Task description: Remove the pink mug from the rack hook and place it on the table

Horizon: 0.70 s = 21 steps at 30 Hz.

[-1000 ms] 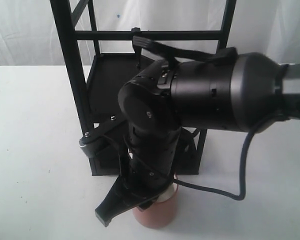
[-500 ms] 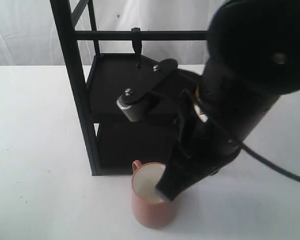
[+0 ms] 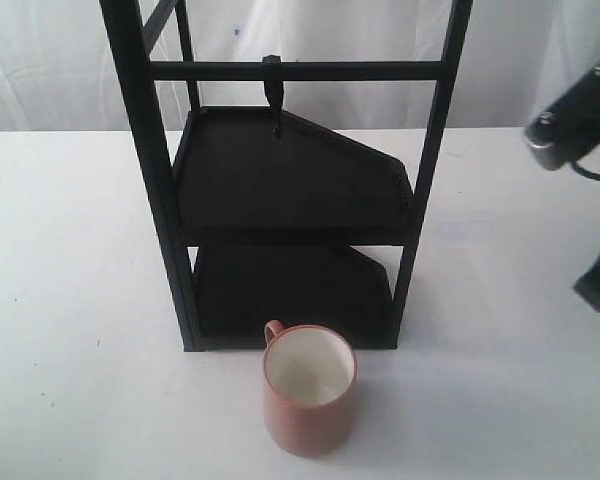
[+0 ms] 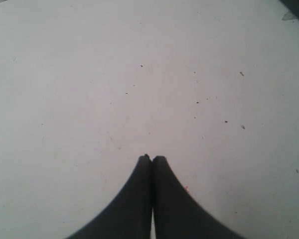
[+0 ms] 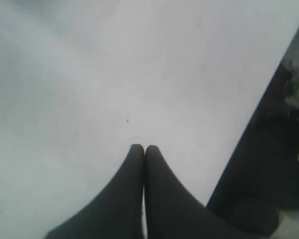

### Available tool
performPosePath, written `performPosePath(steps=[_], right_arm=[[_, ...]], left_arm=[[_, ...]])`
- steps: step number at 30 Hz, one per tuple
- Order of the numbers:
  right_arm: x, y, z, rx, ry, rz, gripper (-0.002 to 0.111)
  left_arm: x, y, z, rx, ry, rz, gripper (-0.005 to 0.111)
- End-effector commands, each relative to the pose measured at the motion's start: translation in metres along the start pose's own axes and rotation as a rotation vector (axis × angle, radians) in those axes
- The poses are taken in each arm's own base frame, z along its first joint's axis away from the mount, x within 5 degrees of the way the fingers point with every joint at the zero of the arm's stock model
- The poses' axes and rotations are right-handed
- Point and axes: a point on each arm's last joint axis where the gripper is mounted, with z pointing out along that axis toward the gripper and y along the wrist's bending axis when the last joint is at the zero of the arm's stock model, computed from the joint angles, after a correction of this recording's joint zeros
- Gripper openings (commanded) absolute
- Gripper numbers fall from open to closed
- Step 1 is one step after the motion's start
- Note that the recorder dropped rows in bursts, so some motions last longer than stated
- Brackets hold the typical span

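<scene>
The views together show our right gripper [image 5: 143, 148] with fingers pressed together, holding nothing, over the table [image 5: 89, 74], our left gripper [image 4: 151, 158] likewise, and the pink mug [image 3: 309, 400] upright on the table just before the rack [image 3: 160, 230], apart from the rack hook [image 3: 273, 95].

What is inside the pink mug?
Nothing shows inside the pink mug, only its bare cream-white walls and bottom. The inner wall nearest the camera is hidden behind the rim.

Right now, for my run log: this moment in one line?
salmon-pink ceramic mug: upright on white tabletop | small black rack hook: empty | left gripper: shut | right gripper: shut
</scene>
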Motion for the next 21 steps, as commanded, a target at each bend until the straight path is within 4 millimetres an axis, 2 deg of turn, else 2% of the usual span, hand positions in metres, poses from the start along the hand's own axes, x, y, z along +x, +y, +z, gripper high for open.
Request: performPosePath(steps=[1, 5, 8, 10, 12, 15, 21], right_arm=[[0.032, -0.029, 0.029, 0.013, 0.165, 0.186, 0.0], [0.054, -0.035, 0.048, -0.026, 0.24, 0.442, 0.0], [0.061, -0.029, 0.055, -0.037, 0.098, 0.586, 0.0], [0.069, -0.022, 0.051, -0.022, -0.051, 0.616, 0.0], [0.078, -0.015, 0.04, -0.017, -0.25, 0.642, 0.0], [0.098, -0.006, 0.009, 0.035, -0.582, 0.67, 0.0], [0.157, 0.016, -0.053, 0.152, -0.979, 0.702, 0.0]], left_arm=[[0.003, -0.001, 0.0, 0.006, 0.023, -0.007, 0.0], [0.003, -0.001, 0.0, 0.006, 0.023, -0.007, 0.0], [0.003, -0.001, 0.0, 0.006, 0.023, -0.007, 0.0], [0.003, -0.001, 0.0, 0.006, 0.023, -0.007, 0.0], [0.003, -0.001, 0.0, 0.006, 0.023, -0.007, 0.0], [0.003, -0.001, 0.0, 0.006, 0.023, -0.007, 0.0], [0.003, -0.001, 0.0, 0.006, 0.023, -0.007, 0.0]])
